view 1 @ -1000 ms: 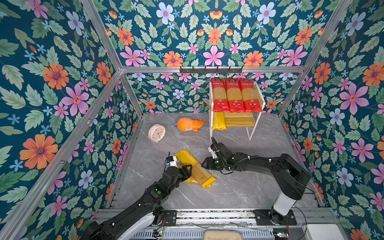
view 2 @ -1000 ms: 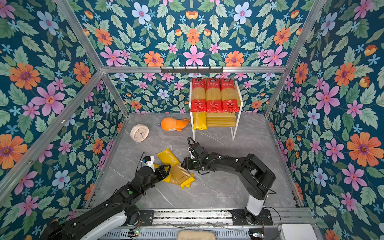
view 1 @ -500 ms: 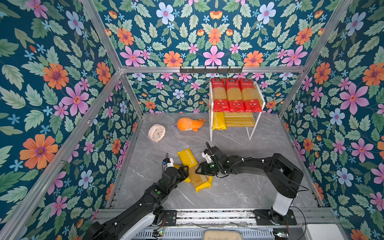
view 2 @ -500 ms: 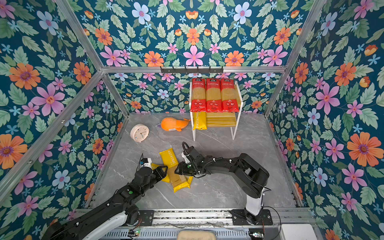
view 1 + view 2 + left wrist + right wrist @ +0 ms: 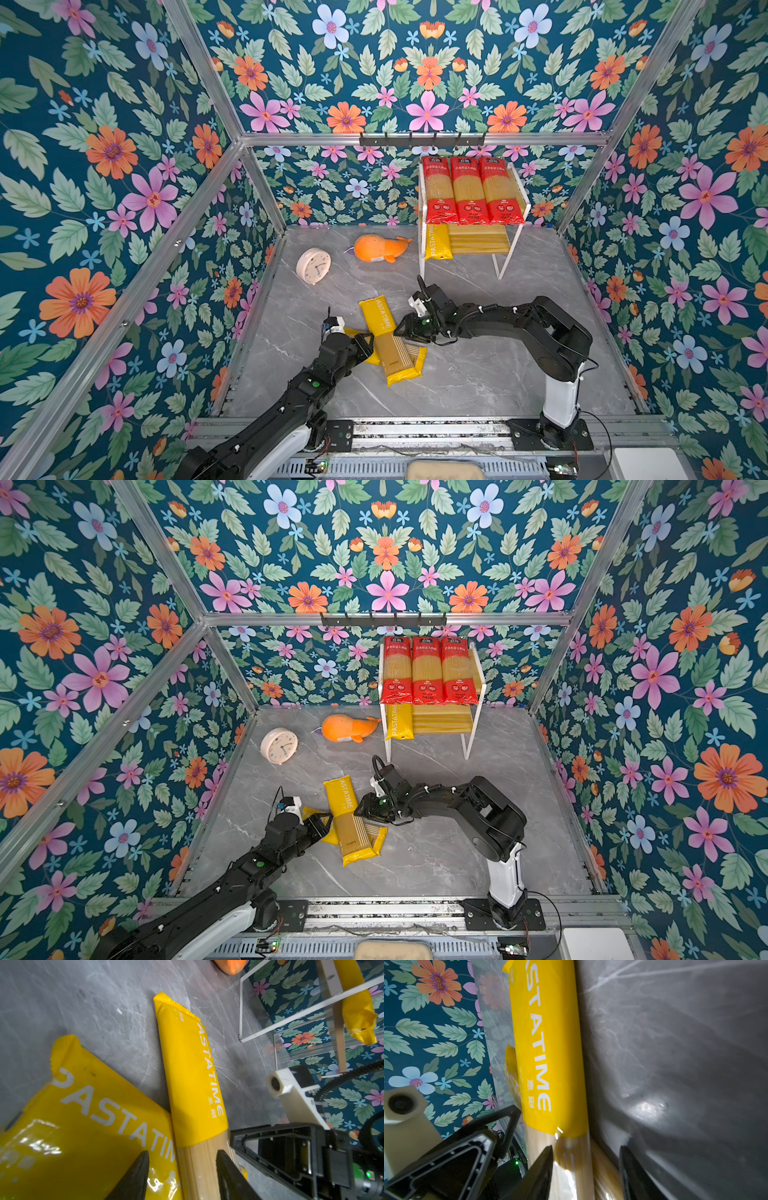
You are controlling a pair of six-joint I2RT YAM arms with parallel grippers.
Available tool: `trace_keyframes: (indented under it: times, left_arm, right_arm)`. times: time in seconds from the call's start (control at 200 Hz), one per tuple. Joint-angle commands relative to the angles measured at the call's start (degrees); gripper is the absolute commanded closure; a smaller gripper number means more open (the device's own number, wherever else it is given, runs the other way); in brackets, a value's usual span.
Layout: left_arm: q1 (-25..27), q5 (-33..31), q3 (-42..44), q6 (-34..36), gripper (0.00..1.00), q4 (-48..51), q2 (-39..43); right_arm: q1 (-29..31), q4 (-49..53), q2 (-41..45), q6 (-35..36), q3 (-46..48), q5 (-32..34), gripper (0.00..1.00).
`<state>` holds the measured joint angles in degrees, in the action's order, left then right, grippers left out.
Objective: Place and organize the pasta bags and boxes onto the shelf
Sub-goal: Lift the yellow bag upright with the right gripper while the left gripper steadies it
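Note:
Two yellow PASTATIME packs lie crossed on the grey floor. The upper pack (image 5: 383, 318) (image 5: 191, 1068) (image 5: 548, 1043) rests over the lower pack (image 5: 417, 358) (image 5: 83, 1115). My left gripper (image 5: 368, 338) (image 5: 180, 1153) is open and straddles the upper pack's clear middle from the left. One finger touches its far edge, the other hangs over the lower pack. My right gripper (image 5: 401, 328) (image 5: 584, 1148) is open and straddles the same pack from the right. The shelf (image 5: 478, 241) holds three red-ended packs (image 5: 469, 191) on top and one yellow pack (image 5: 438, 243) below.
An orange plush whale (image 5: 380, 248) and a white clock (image 5: 313, 266) lie left of the shelf. A black hook rail (image 5: 422, 140) runs along the back wall. Floral walls close in the left, right and back sides.
The right gripper slid left against the upper pack, turning it to point more towards the back. The left gripper's jaws narrowed around that pack.

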<state>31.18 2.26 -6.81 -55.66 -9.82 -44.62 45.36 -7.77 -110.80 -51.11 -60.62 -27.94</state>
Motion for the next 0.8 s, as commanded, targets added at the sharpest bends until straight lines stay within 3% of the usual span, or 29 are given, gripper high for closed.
trace_keyframes:
  times: [0.0,0.215,0.385,0.62,0.795]
  left_arm:
    - [0.0,0.7,1.1,-1.7,0.50,-5.2,-1.4]
    - [0.0,2.1,2.1,-2.2,0.63,-9.5,-4.2]
    - [0.0,2.0,2.0,-1.9,0.72,-8.4,-2.1]
    - [-0.2,1.6,-1.7,0.1,0.67,1.1,5.1]
    - [-0.8,1.4,-4.6,3.9,0.59,5.7,8.7]
  right_arm:
    - [0.1,-5.3,-2.0,-2.8,-0.9,-2.6,0.49]
    - [0.5,-17.9,-4.3,-5.9,0.5,-6.3,0.60]
    - [0.5,-20.6,-2.9,-5.1,1.6,-6.8,0.75]
    - [0.4,-23.3,0.3,-2.3,3.7,-6.8,0.91]
    - [-0.5,-24.6,5.1,2.2,5.5,-6.3,0.97]
